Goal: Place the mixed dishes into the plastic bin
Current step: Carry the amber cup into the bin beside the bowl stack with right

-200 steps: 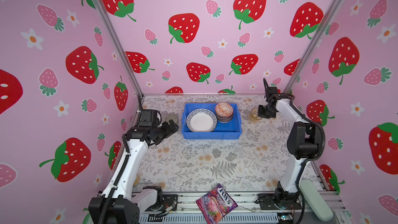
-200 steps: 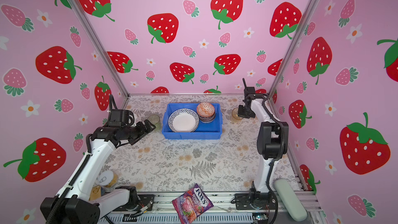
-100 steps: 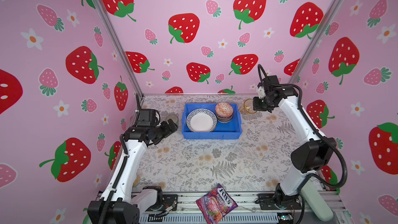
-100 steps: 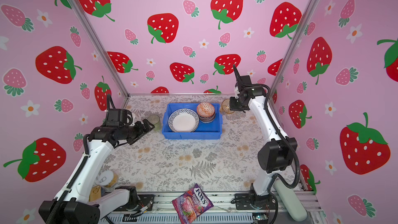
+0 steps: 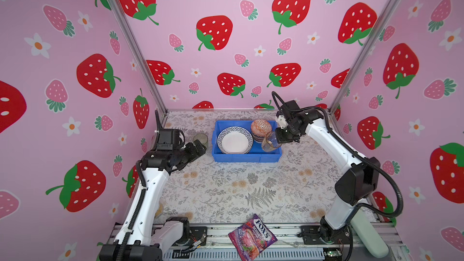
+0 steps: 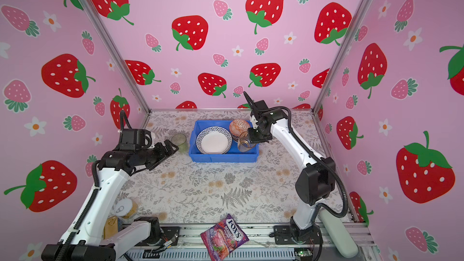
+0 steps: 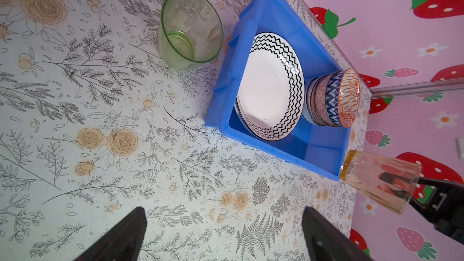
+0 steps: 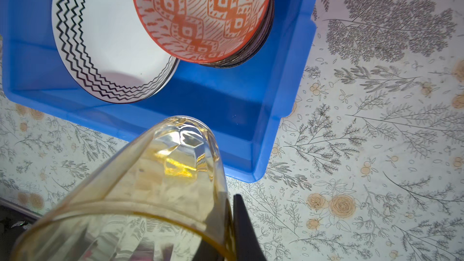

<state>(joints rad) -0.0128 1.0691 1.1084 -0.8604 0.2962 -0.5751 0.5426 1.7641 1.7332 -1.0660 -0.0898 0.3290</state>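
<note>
Right gripper (image 5: pixel 278 138): clamped narrow on the rim of the amber tumbler (image 5: pixel 269 142), so the glass hangs tilted.
Tumbler spot: in the air over the right end of the plastic bin (image 5: pixel 244 158), by the bare floor beside the zigzag plate (image 5: pixel 234 139) and the bowl stack (image 5: pixel 261 128).
Left gripper (image 6: pixel 172 146): wide, empty, facing the green tumbler (image 6: pixel 179 142) on the surface beside the bin; likely the next pick.

In both top views: high at the front, facing down toward the back wall (image 5: pixel 226 53), far off. In wrist views: close, angled down from opposite sides, sharing the plastic bin (image 7: pixel 324 146) and zigzag plate (image 8: pixel 105 33).
</note>
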